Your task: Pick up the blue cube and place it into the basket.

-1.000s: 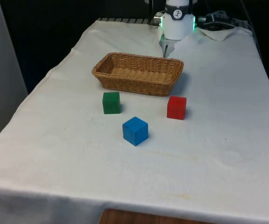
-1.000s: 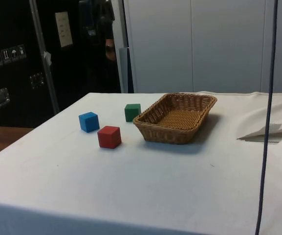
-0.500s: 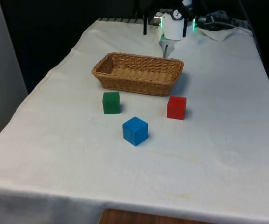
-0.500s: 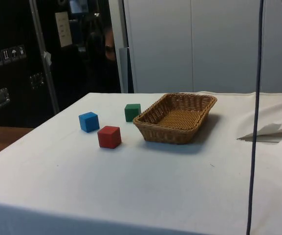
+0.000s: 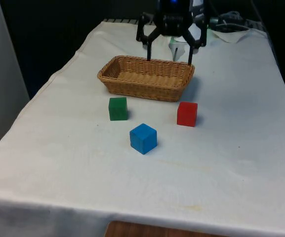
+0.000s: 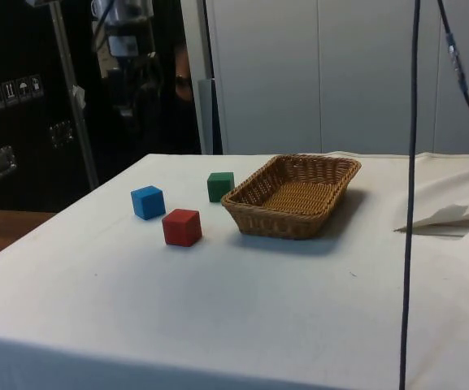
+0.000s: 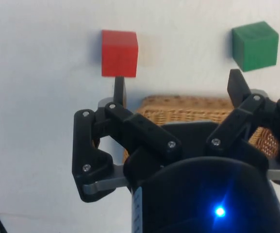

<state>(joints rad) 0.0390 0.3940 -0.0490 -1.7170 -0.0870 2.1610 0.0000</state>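
— So, running across the front view from its left: what sits on the white cloth (image 5: pixel 241 163)?

— First the green cube (image 5: pixel 117 108), then the blue cube (image 5: pixel 143 138), then the red cube (image 5: pixel 187 113). The wicker basket (image 5: pixel 146 77) lies behind all three, toward the robot.

— How does the blue one look?

— Plain, evenly blue, matte, with sharp edges. It rests flat on the cloth, touching nothing.

— Which way does it point?

— It is a cube, so no long axis. It is turned so that one vertical edge faces the front camera, at six o'clock, with two side faces showing. In the side view the blue cube (image 6: pixel 148 201) stands leftmost, with the red one (image 6: pixel 182 227) at its four o'clock and the green one (image 6: pixel 220 186) at its two o'clock.

— Where is it relative to the basket?

— At six o'clock from it in the front view, well apart, between the green and red cubes but nearer the camera.

— And the gripper (image 5: pixel 168 53)?

— Its two black fingers are spread wide and empty, hanging high over the cubes' side of the basket. From the wrist, one fingertip (image 7: pixel 120 87) lines up just below the red cube (image 7: pixel 120 53); the green cube (image 7: pixel 255 45) lies beyond the other.
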